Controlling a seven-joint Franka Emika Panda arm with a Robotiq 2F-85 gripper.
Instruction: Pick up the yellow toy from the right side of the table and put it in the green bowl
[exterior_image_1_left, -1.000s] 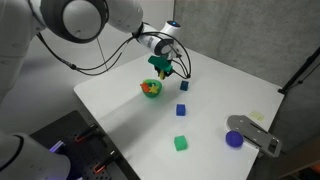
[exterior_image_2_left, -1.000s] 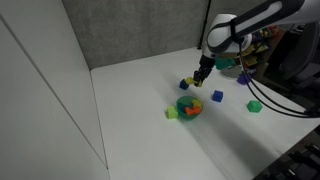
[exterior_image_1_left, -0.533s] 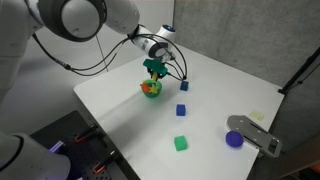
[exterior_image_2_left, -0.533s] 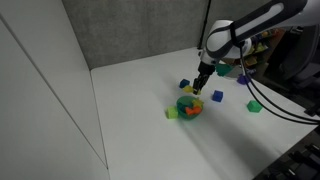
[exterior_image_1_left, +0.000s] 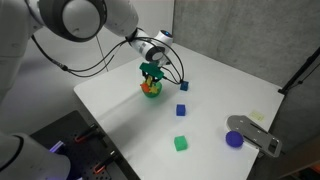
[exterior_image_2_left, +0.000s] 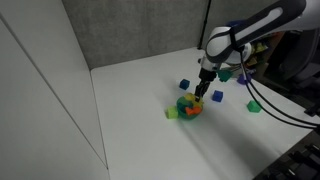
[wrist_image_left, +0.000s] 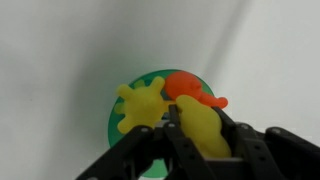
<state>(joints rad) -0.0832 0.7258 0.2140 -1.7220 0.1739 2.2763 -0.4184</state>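
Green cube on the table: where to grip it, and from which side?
Likely best: pinch the green cube across two opposite flat sides, coming straight down; it sits flat on the table with nothing touching it.

The tool (exterior_image_1_left: 152, 77), gripping the toy (wrist_image_left: 205, 130), hangs over the bowl (exterior_image_1_left: 150, 90) on the counter (exterior_image_1_left: 130, 115), blocks (exterior_image_1_left: 181, 110) lying nearby.
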